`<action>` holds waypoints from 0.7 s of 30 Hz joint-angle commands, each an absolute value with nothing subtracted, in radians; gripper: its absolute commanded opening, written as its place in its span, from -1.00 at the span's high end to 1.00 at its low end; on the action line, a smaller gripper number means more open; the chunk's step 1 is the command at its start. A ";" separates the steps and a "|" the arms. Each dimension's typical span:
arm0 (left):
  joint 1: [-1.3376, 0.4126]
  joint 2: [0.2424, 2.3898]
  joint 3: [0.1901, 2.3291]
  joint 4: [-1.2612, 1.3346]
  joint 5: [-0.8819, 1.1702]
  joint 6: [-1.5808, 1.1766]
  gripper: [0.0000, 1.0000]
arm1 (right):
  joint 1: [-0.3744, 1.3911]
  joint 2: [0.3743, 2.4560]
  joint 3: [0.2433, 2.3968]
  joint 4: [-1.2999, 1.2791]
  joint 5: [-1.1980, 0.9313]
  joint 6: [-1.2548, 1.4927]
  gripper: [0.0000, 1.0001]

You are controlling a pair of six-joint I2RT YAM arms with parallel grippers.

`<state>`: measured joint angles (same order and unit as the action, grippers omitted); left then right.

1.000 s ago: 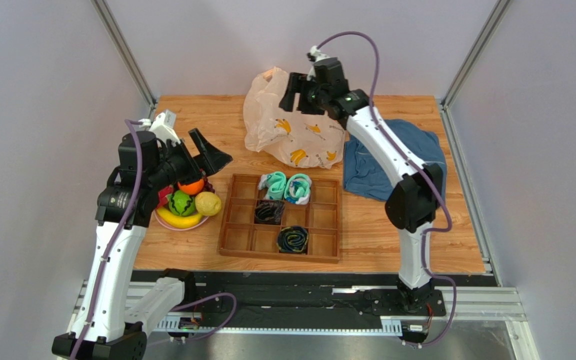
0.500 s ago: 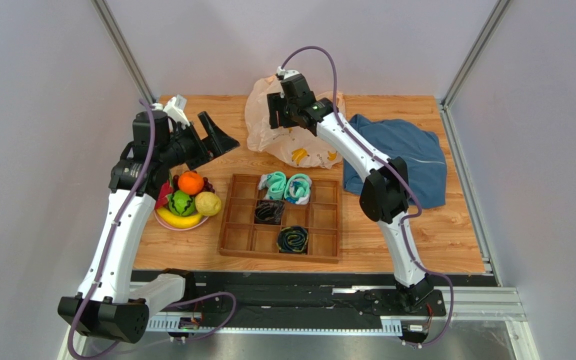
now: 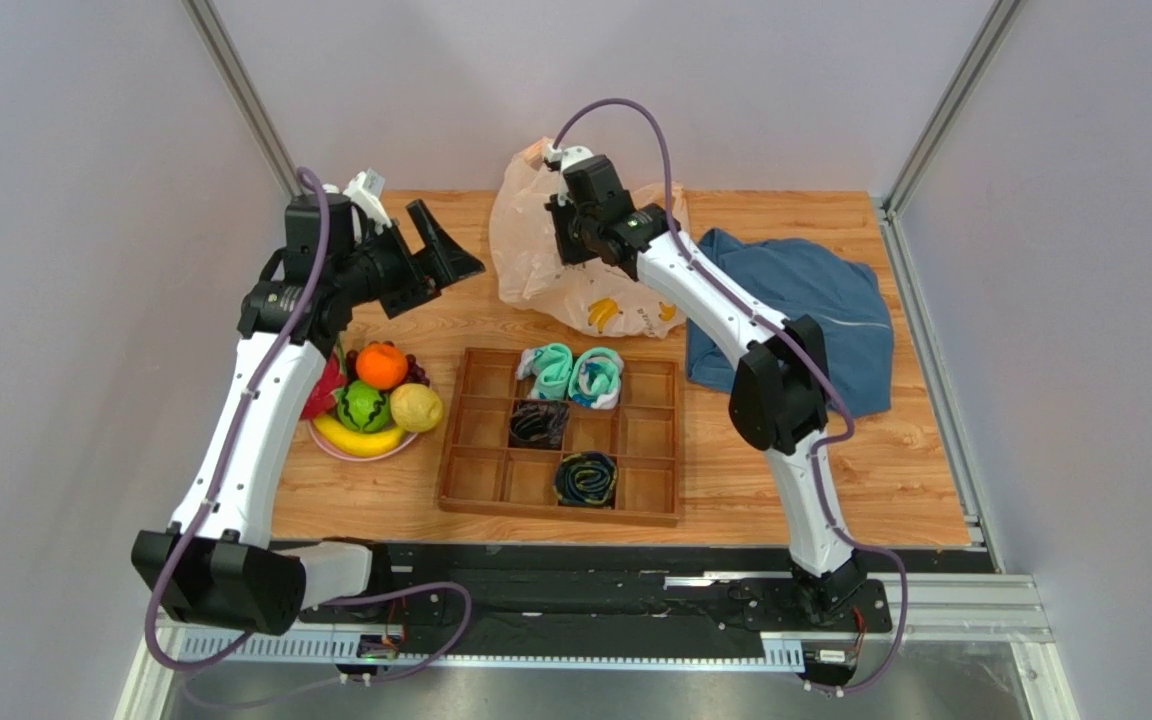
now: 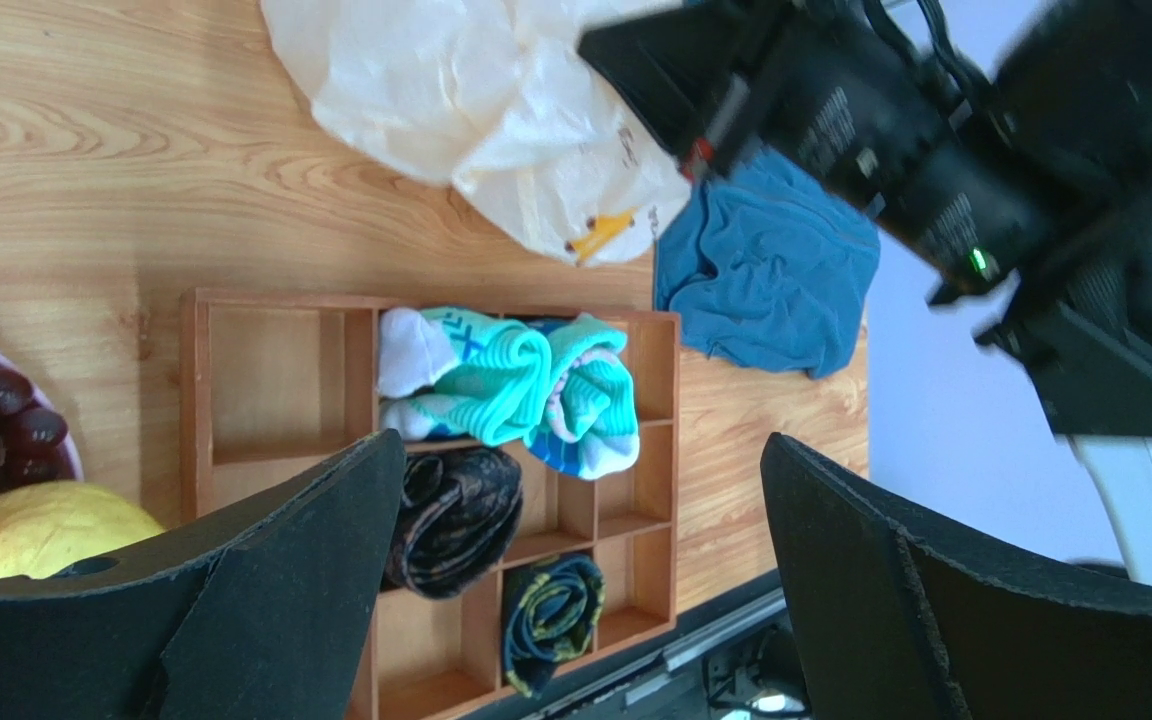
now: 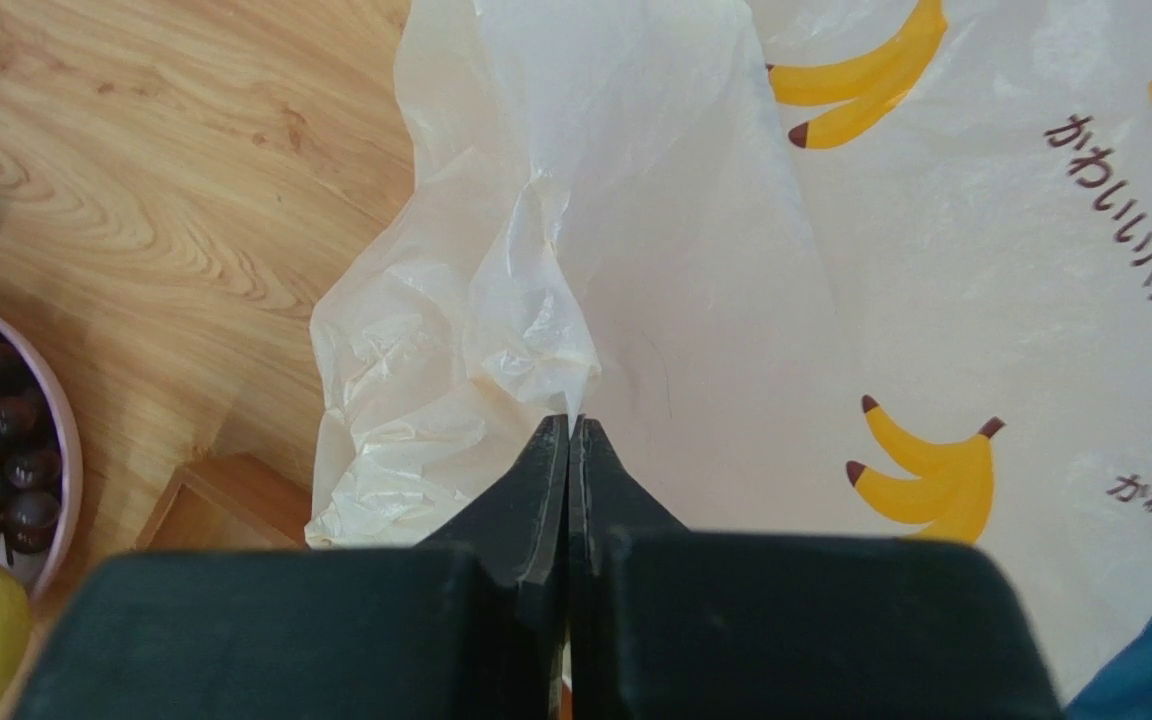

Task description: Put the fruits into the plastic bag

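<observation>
Plastic bag (image 5: 868, 270) edge pinched in right hand (image 5: 569, 435), left hand (image 4: 579, 450) spread wide

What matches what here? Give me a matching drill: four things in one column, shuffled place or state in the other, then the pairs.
Column 1
1. right hand
2. left hand
3. orange
4. teal socks

Column 2
A. in the far compartments of the wooden tray
B. open, holding nothing
C. shut on a fold of the plastic bag
D. on the plate with other fruit

Pairs: 1-C, 2-B, 3-D, 4-A
</observation>
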<state>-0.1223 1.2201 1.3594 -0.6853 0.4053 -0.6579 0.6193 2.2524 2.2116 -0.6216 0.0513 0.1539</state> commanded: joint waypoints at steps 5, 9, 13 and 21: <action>-0.115 1.339 1.428 -0.519 0.350 -0.727 -0.93 | 0.742 1.872 1.844 -0.393 0.135 -0.077 1.00; -0.115 1.400 1.442 -0.495 0.310 -0.752 -0.94 | 0.794 1.754 1.708 -0.341 0.202 -0.101 1.00; -0.114 1.469 1.450 -0.477 0.282 -0.770 -0.98 | 0.856 1.698 1.634 -0.318 0.250 -0.147 1.00; -0.101 1.440 1.351 -0.246 0.311 -0.871 -0.98 | 0.923 1.623 1.578 -0.311 0.311 -0.193 1.00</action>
